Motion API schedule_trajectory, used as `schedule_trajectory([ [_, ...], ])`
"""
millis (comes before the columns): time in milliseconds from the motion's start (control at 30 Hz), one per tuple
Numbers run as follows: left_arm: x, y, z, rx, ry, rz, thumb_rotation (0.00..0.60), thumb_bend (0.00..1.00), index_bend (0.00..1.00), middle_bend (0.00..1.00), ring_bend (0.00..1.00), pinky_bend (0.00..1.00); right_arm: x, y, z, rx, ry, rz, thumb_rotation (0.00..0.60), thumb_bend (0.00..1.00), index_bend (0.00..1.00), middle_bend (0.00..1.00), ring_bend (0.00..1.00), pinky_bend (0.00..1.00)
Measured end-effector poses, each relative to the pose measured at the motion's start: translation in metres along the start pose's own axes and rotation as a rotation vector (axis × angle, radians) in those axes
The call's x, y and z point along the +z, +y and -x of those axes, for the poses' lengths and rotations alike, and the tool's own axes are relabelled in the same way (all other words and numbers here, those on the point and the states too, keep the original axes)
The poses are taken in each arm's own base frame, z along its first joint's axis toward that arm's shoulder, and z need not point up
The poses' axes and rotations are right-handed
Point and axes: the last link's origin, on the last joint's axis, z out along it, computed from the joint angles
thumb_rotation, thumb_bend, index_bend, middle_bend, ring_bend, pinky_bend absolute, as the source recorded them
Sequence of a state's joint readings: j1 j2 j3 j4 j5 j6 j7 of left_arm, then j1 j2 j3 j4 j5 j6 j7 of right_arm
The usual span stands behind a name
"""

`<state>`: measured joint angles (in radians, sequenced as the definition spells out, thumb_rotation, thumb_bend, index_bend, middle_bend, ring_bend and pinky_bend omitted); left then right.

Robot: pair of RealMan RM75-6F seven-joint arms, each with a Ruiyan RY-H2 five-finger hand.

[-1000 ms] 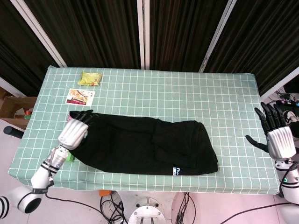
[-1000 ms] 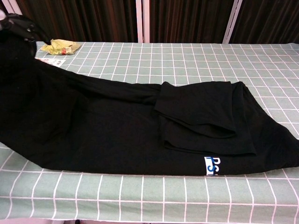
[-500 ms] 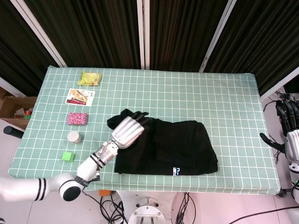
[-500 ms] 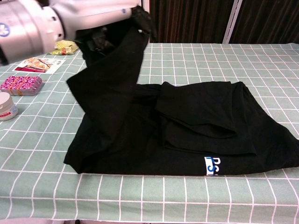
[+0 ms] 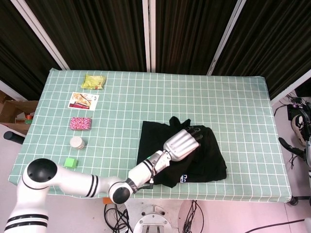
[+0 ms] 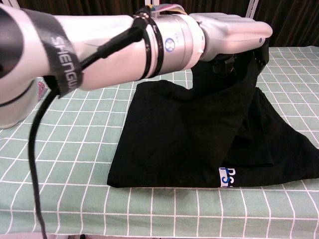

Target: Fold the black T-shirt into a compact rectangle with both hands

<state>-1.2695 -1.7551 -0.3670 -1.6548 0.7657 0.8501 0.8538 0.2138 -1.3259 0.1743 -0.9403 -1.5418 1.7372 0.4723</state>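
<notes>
The black T-shirt (image 5: 153,145) lies bunched at the table's front right of centre, its blue and white label (image 6: 227,177) at the front edge. My left hand (image 5: 183,143) is over the shirt's right half and grips its left end. In the chest view that fabric hangs from under the left hand (image 6: 234,32) and drapes across the folded part of the shirt (image 6: 174,134). My right hand (image 5: 302,138) shows only partly at the right frame edge, off the table, thumb apart and holding nothing.
Along the green checked tablecloth's (image 5: 233,102) left side sit a yellow-green packet (image 5: 93,81), a printed card (image 5: 83,100), a pink packet (image 5: 80,123), a small white jar (image 5: 76,142) and a green cube (image 5: 71,162).
My left hand has carried the shirt's left end rightward across the table and over its right half, uncovering the pink packet, jar and cube. My right hand has drifted further right, off the table.
</notes>
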Motion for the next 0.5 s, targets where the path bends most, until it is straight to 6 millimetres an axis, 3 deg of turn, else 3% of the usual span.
schedule_trajectory([
  [500, 0.077, 0.04, 0.005, 0.053, -0.087, -0.074, 0.6, 0.64, 0.57, 0.23, 0.13, 0.19, -0.001, 0.007, 0.003, 0.01, -0.016, 0.02, 0.6, 0.0, 0.0, 0.0, 0.0, 0.0],
])
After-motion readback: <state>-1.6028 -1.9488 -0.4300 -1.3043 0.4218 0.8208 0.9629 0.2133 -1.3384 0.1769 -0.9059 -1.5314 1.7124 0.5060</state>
